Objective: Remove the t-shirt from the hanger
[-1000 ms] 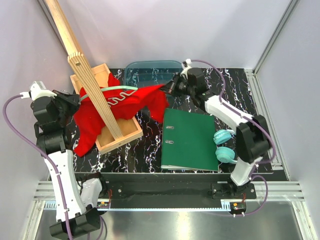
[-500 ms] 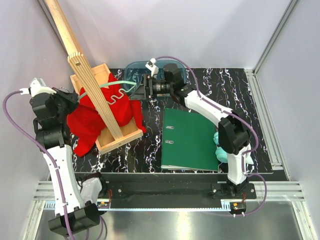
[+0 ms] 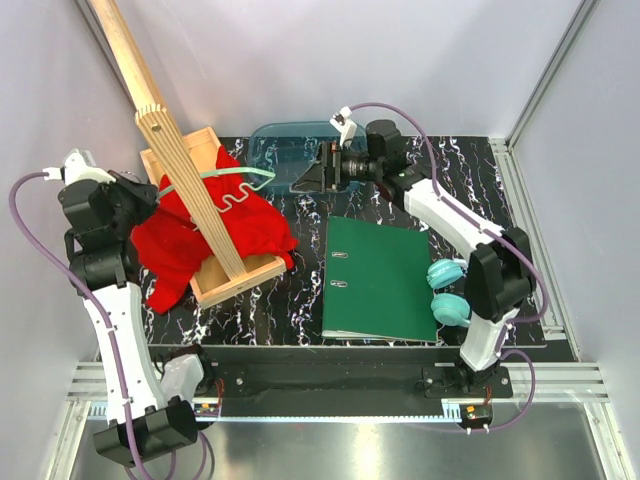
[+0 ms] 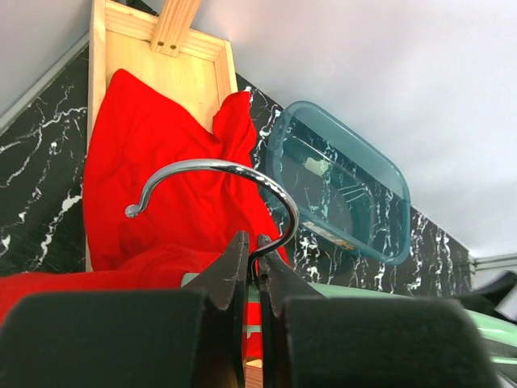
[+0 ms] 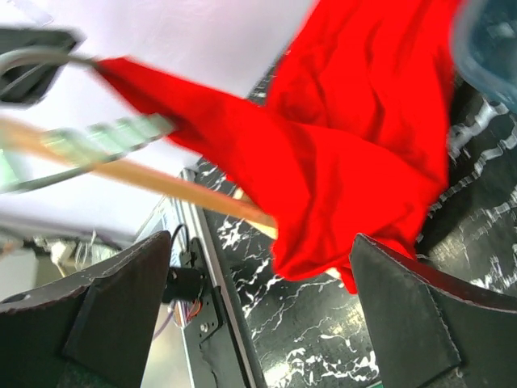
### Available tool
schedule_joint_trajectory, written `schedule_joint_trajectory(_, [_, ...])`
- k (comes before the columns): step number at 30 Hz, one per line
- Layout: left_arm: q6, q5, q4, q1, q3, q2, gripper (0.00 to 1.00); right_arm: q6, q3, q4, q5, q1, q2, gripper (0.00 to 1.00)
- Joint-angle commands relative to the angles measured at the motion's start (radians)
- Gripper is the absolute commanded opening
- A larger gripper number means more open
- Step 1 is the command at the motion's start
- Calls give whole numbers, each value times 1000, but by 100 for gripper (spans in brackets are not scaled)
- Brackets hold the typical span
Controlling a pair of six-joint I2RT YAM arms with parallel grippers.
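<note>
The red t-shirt [image 3: 215, 235] lies bunched over the wooden tray and still hangs on the mint-green hanger [image 3: 215, 177], whose right arm and wavy bar are bare. My left gripper [image 3: 150, 198] is at the shirt's left edge. In the left wrist view it [image 4: 257, 257] is shut on the stem of the hanger's metal hook [image 4: 218, 168], above the t-shirt [image 4: 153, 162]. My right gripper [image 3: 306, 178] is open to the right of the shirt, holding nothing. Between its wide-apart fingers, the right gripper [image 5: 266, 315] faces the t-shirt [image 5: 355, 162] and the hanger [image 5: 105, 137].
A tall slatted plywood stand [image 3: 185, 170] rises from the wooden tray [image 3: 262, 268] under the shirt. A teal plastic container [image 3: 290, 145] sits behind my right gripper. A green binder [image 3: 380, 280] and teal headphones [image 3: 448, 292] lie to the right.
My right gripper let go of the shirt's stretched right edge and opened wide. It swung left, then drew back right. The shirt fell back in a heap onto the tray.
</note>
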Motion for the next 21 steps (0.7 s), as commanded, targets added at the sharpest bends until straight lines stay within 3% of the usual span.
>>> schedule_joint_trajectory(1, [80, 29, 49, 7, 86, 4, 0, -102, 89, -8, -95, 15, -93, 100])
schedule_joint_trajectory(6, [132, 51, 41, 7, 101, 23, 0, -161, 218, -43, -172, 37, -76, 100])
schedule_joint_trajectory(13, [155, 75, 40, 4, 87, 24, 0, -181, 358, -112, -138, 127, -14, 98])
schedule_joint_trajectory(21, [161, 111, 43, 5, 72, 30, 0, -302, 658, -385, -2, 230, 172, 80])
